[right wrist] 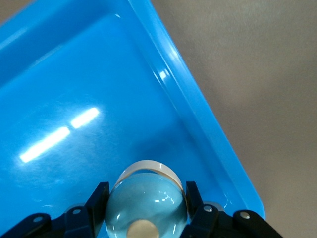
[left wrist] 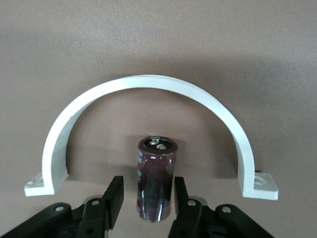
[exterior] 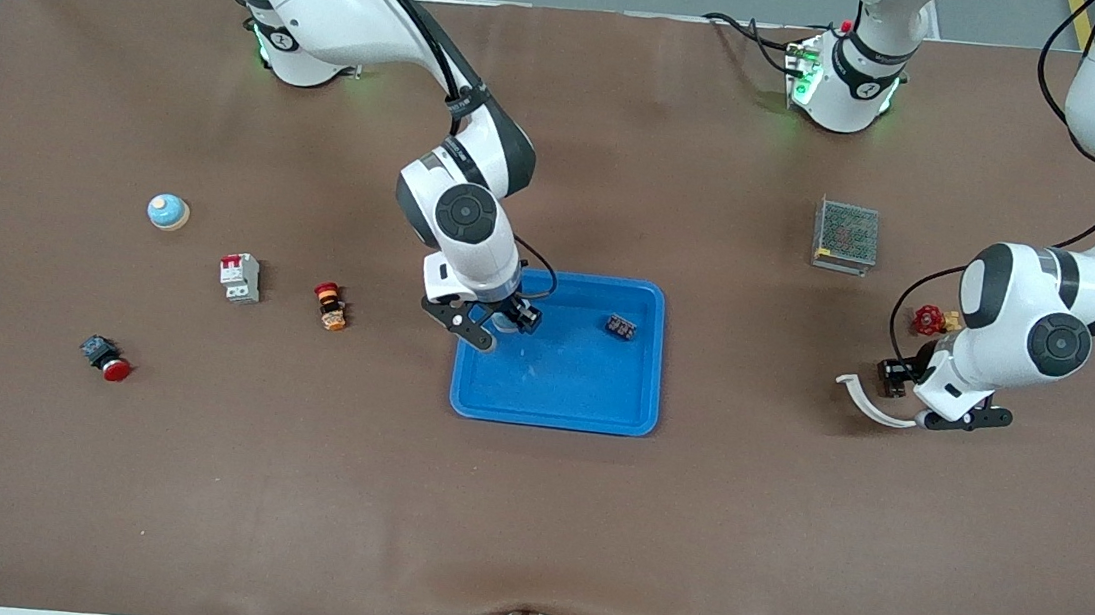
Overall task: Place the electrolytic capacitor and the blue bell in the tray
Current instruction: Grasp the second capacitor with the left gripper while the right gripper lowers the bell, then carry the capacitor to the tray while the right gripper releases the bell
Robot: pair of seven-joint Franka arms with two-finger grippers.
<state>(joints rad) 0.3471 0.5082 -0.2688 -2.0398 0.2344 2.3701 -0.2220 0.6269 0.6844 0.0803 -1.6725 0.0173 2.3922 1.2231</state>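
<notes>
The bright-blue tray (exterior: 553, 404) lies mid-table. My right gripper (exterior: 497, 328) is low over the tray's corner toward the right arm's end, farther from the front camera. In the right wrist view, the right gripper (right wrist: 146, 191) is shut on a pale blue domed bell (right wrist: 146, 203) and the tray's rim (right wrist: 198, 116) runs beside it. I cannot tell whether the bell touches the tray floor. My left gripper (left wrist: 146, 186) is open, with one finger on each side of the upright dark brown electrolytic capacitor (left wrist: 156, 178), which stands on the table. In the front view the left gripper (exterior: 897, 381) is low at the left arm's end.
A white half-round clamp (left wrist: 143, 87) arches round the capacitor and also shows in the front view (exterior: 862, 402). A small dark part (exterior: 620, 327) lies in the tray. A red valve (exterior: 928, 319) and a mesh box (exterior: 846, 236) are near the left arm. Toward the right arm's end are a second blue bell (exterior: 167, 211), a breaker (exterior: 240, 278) and two push-buttons (exterior: 331, 307).
</notes>
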